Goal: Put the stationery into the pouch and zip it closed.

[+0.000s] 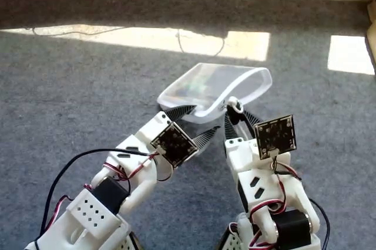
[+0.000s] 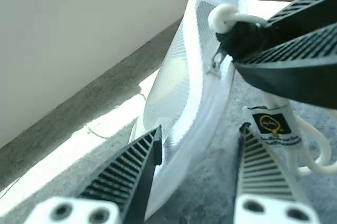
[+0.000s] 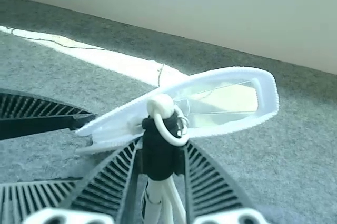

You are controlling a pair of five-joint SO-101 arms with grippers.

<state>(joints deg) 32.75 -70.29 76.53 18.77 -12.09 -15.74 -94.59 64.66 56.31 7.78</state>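
**Zip pull held, pouch not yet braced**

The pouch (image 1: 217,88) is seen held up above the grey mat (image 1: 82,91), in front of both arms, with one narrow end turned towards them. Pale shapes are made out dimly through its mesh wall (image 3: 221,98). They are judged to be the stationery already inside, though this cannot be confirmed.

The zip pull (image 3: 163,111) is pinched between the closed fingers of the right gripper (image 3: 160,150), at the pouch's near end. In the high view the same gripper (image 1: 236,114) is found at that end, with the pull (image 1: 234,103) just above its tips.

The left gripper (image 2: 200,134) is partly open. The near edge of the pouch (image 2: 179,77) is placed between its fingers, and one finger (image 2: 150,150) lies close against the mesh. Nothing is gripped by it. In the high view it (image 1: 202,120) is seen beside the right gripper at the same end.

The closing step is judged to be in hand. How far the zip has been run cannot be told.

For the next move, the left fingers would need to be closed on the pouch's end so that it is anchored. The pull could then be drawn along the zip line without the whole pouch being dragged along.
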